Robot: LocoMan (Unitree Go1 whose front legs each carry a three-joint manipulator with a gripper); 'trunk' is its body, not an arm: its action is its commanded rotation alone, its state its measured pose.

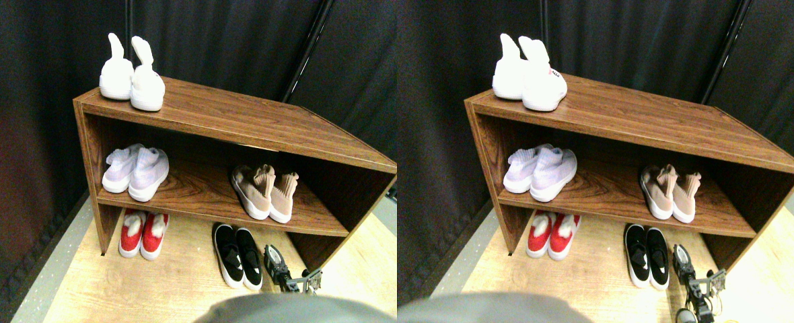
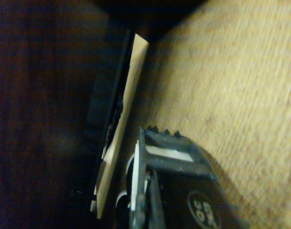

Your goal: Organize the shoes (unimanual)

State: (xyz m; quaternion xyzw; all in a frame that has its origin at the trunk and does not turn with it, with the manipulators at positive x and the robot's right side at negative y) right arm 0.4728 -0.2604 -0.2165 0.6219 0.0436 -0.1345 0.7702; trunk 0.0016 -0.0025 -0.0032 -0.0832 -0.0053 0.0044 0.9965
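Black slip-ons sit at lower centre; the right gripper lies low just beside them, its jaw state impossible to tell.

- A wooden shoe rack in dark walnut finish was positioned on the floor, with a top board, one middle shelf and an open bottom level.
- A light wood-grain floor was laid beneath and before the rack.
- A black curtain was hung behind the rack.
- A thin dark pole was set slanted against the curtain.
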